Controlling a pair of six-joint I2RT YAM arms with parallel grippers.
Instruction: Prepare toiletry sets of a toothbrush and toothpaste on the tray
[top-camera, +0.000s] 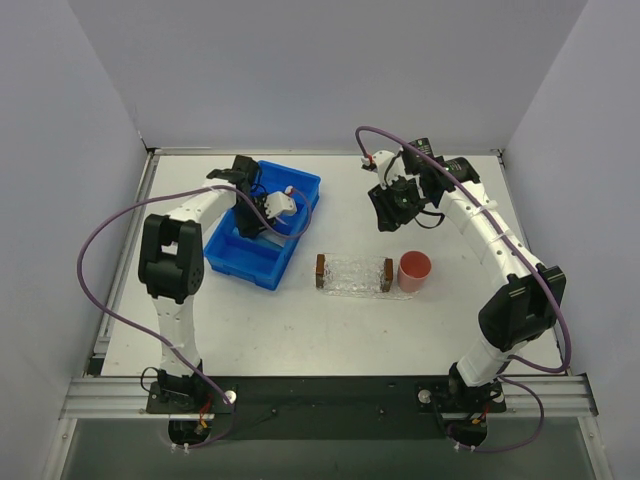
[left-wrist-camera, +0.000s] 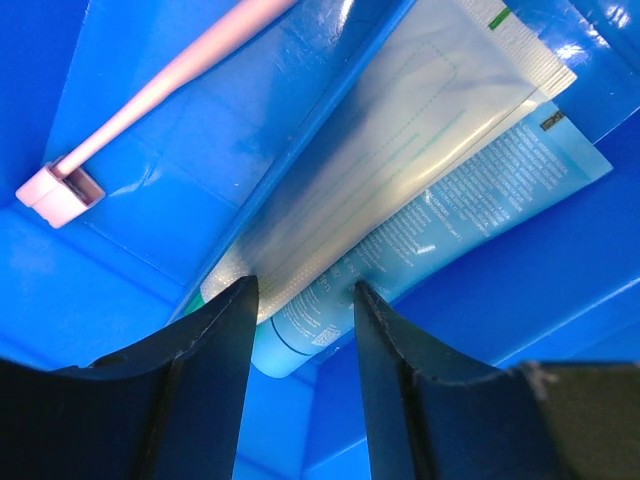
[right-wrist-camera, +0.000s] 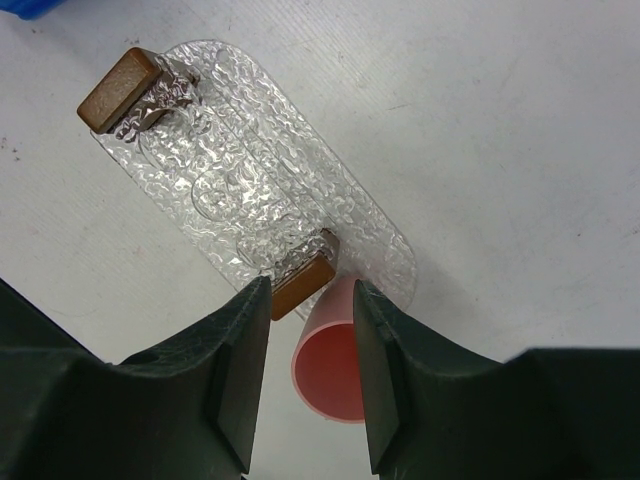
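Two toothpaste tubes lie stacked in the blue bin (left-wrist-camera: 90, 290): a pale grey one (left-wrist-camera: 400, 130) over a brighter blue one (left-wrist-camera: 480, 200). My left gripper (left-wrist-camera: 300, 290) hangs just above their cap ends. It is open, with its jaws apart and one fingertip in front of the pale tube. The pink toothbrush (left-wrist-camera: 160, 85) lies in the neighbouring compartment. The clear glittery tray (right-wrist-camera: 250, 170) with brown end blocks holds nothing. My right gripper (right-wrist-camera: 311, 287) hovers part open behind the tray's right end and grips nothing. From above, the left gripper (top-camera: 258, 212) is inside the bin and the right gripper (top-camera: 392, 207) is behind the tray (top-camera: 353, 273).
A round pink cup (top-camera: 414, 270) stands against the tray's right end, and shows between the right jaws (right-wrist-camera: 330, 370). The blue bin (top-camera: 250, 268) sits left of the tray. Grey walls enclose the white table on three sides.
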